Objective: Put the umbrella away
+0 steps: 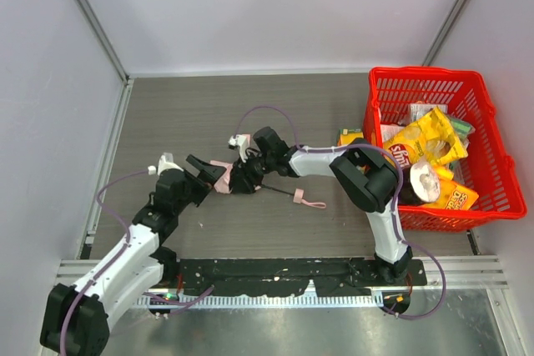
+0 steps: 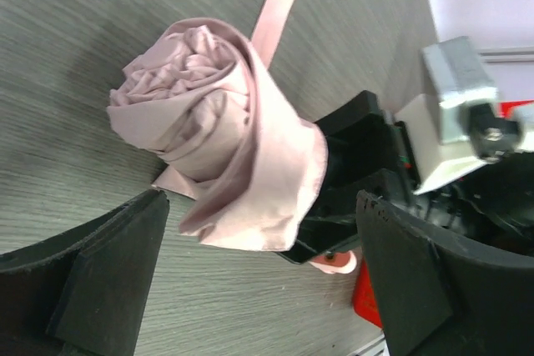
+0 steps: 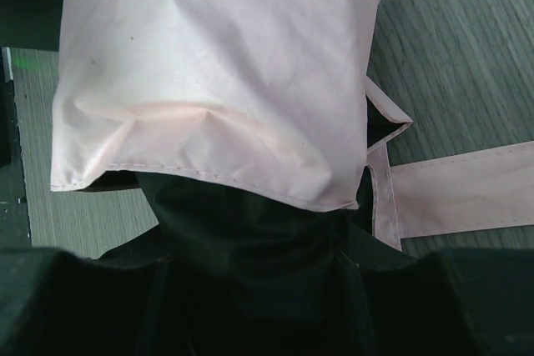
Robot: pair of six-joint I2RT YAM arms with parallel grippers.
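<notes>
The umbrella [image 1: 224, 178] is a pale pink rolled bundle held just above the table's middle. My right gripper [image 1: 243, 175] is shut on it from the right; in the right wrist view the pink fabric [image 3: 217, 64] fills the top and a dark part sits between the jaws of that gripper [image 3: 259, 239]. My left gripper [image 2: 263, 248] is open, and the rolled end of the umbrella [image 2: 217, 147] lies just ahead of the gap, touching neither of its fingers [image 2: 117, 273]. A narrow pink strap [image 2: 279, 6] trails away on the table.
A red basket [image 1: 421, 72] full of snack bags [image 1: 425, 143] stands at the right edge. A thin dark rod with a pink loop [image 1: 313, 203] lies on the table near the right arm. White walls close in the back and sides.
</notes>
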